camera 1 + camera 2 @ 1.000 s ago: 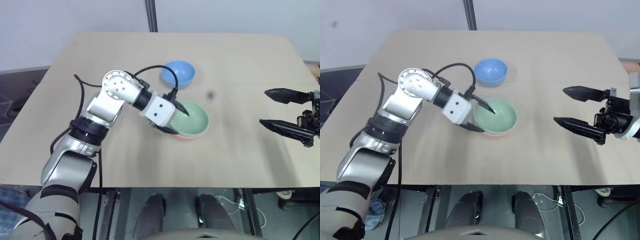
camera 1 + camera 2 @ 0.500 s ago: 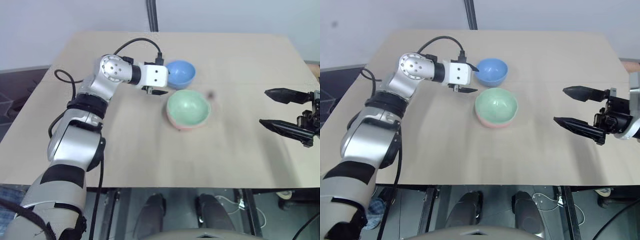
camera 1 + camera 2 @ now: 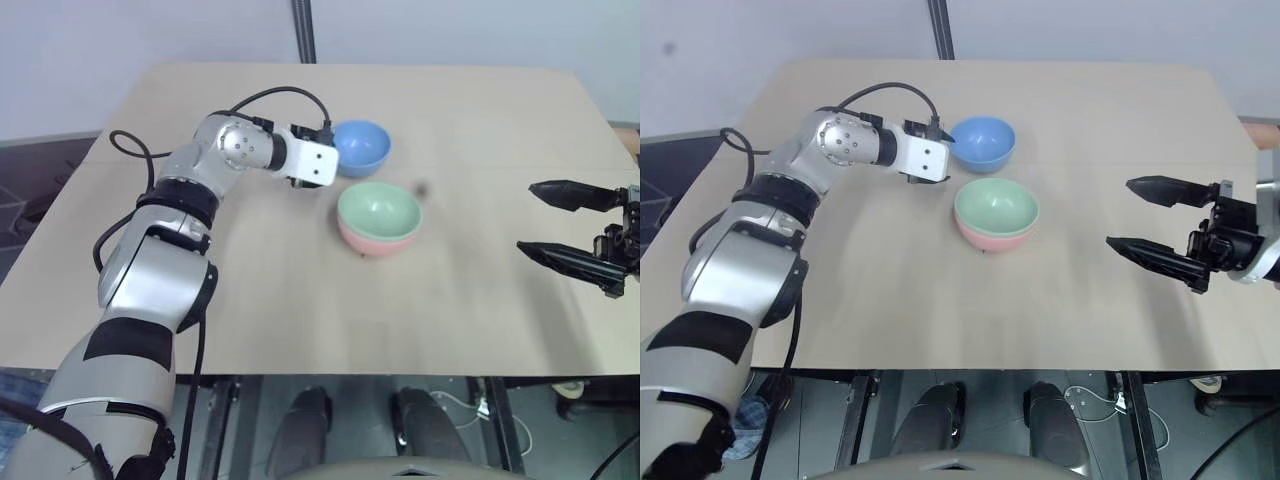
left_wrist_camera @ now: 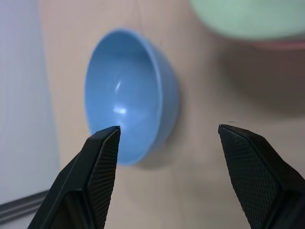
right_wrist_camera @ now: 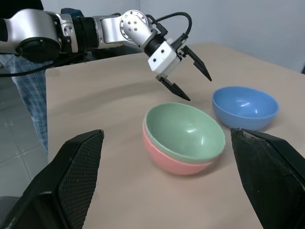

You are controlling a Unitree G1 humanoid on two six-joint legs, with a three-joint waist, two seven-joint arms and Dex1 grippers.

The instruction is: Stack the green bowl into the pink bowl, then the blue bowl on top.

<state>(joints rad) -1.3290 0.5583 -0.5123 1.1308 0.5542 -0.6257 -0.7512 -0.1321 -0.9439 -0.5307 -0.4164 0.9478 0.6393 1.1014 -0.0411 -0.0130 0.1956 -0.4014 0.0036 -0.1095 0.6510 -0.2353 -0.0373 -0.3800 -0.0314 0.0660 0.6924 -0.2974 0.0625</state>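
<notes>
1. Left gripper [image 5: 187,72] has let go of the green bowl [image 3: 997,207], now nested in the pink bowl [image 3: 992,237] mid-worktop.
2. It's swung over beside the blue bowl [image 3: 982,142], jaws apart and empty.
3. Right gripper [image 3: 1147,217] is idle, jaws wide. Blue bowl's next, I reckon.

The green bowl [image 5: 185,131] hides most of the pink bowl [image 5: 167,158].
</notes>
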